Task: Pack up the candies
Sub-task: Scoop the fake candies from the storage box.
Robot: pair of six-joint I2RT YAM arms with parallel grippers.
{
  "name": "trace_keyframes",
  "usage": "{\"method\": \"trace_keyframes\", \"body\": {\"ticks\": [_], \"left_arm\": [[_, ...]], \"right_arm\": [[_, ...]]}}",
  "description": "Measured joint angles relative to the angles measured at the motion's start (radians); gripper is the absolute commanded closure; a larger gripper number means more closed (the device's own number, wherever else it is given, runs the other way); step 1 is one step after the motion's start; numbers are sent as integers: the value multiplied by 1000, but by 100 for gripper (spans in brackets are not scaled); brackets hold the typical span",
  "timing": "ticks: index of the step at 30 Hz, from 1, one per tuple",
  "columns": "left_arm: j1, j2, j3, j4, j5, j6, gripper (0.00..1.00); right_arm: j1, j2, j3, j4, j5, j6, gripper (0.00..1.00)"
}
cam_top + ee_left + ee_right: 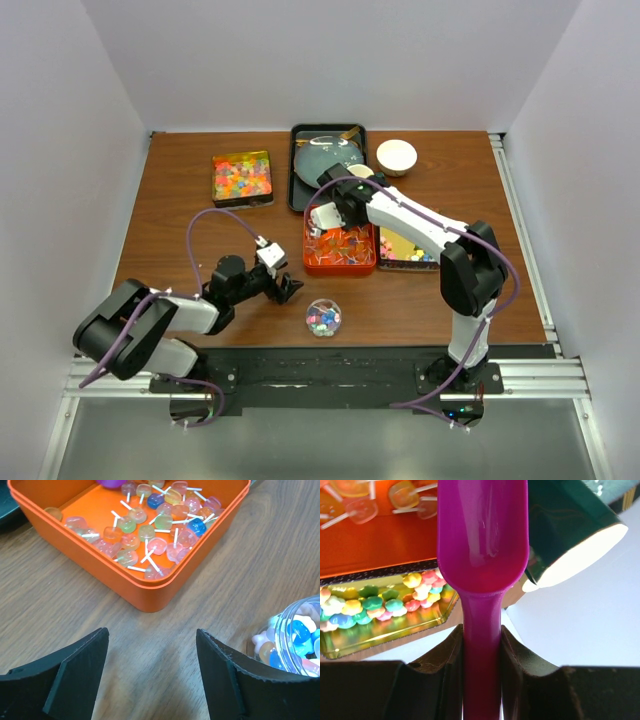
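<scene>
On the table [170, 220], three trays [214, 180] hold the candies [150, 530], too many to count; one jar [323, 318] with sweets inside stands near the front. The right claw [481, 640] clenches the single purple scoop [482, 535] at the orange tray [125, 587]; the left claw [152, 665] hangs open beside the jar. Likely best: dig low, lift level, pour over the jar.

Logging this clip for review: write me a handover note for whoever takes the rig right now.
Left gripper open, empty, low over the table beside the jar.
Right gripper shut on the purple scoop above the orange tray; no candy visible in it.
Candies lie in the orange tray, gold tray and gummy tray.
Done: jar holds some candies.
Left: likely scooping more into the jar.
</scene>
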Motion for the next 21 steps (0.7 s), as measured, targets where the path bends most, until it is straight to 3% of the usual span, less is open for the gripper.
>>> {"method": "trace_keyframes", "body": {"ticks": [21], "left_arm": [[-10,245,1,253,31,25,33]], "right_arm": [[-24,0,5,-138,-102,-48,100]]}}
